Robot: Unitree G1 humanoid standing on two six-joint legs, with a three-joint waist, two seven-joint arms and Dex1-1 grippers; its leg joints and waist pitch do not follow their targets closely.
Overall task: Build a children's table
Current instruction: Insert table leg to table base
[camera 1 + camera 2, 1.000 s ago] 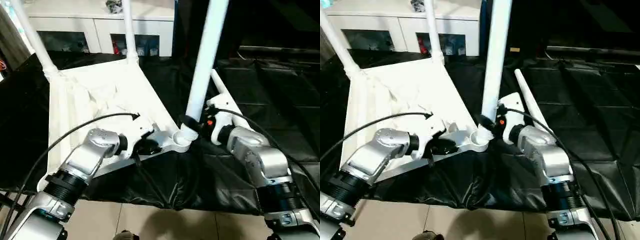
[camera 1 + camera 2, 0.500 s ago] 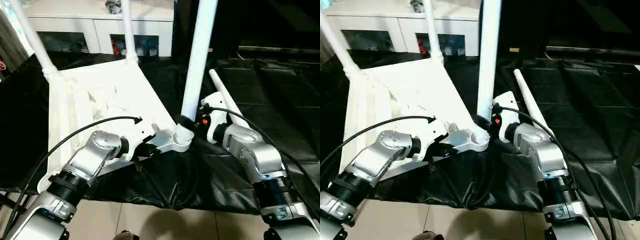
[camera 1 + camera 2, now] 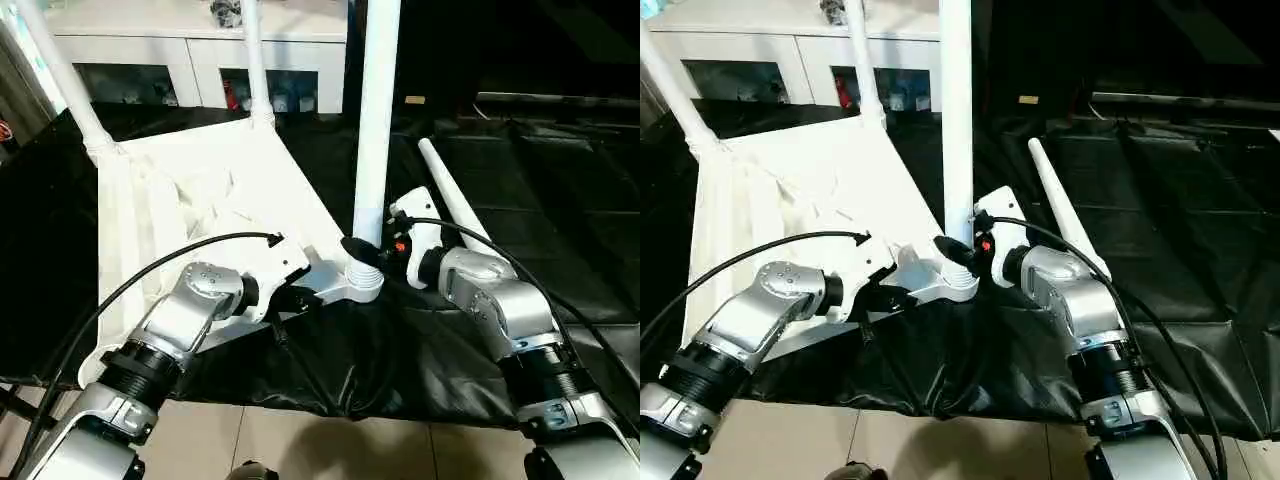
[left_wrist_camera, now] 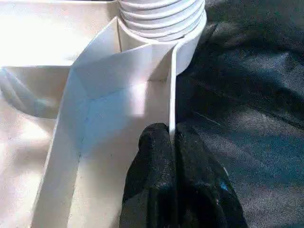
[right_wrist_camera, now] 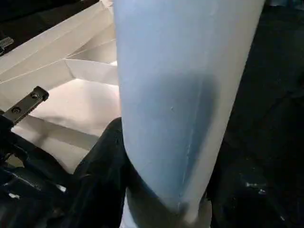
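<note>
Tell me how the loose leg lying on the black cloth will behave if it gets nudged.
The loose leg is a round tube lying flat, so it will likely roll sideways. One end is wider, so it would probably curve rather than roll straight. It looks like hollow plastic, so probably stiff and light; the wrinkled black cloth may slow it.

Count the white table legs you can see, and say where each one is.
4. Two legs stand in the upturned tabletop's far corners. A third stands upright in the near corner socket, gripped by the right gripper. The fourth lies loose on the black cover.
</note>
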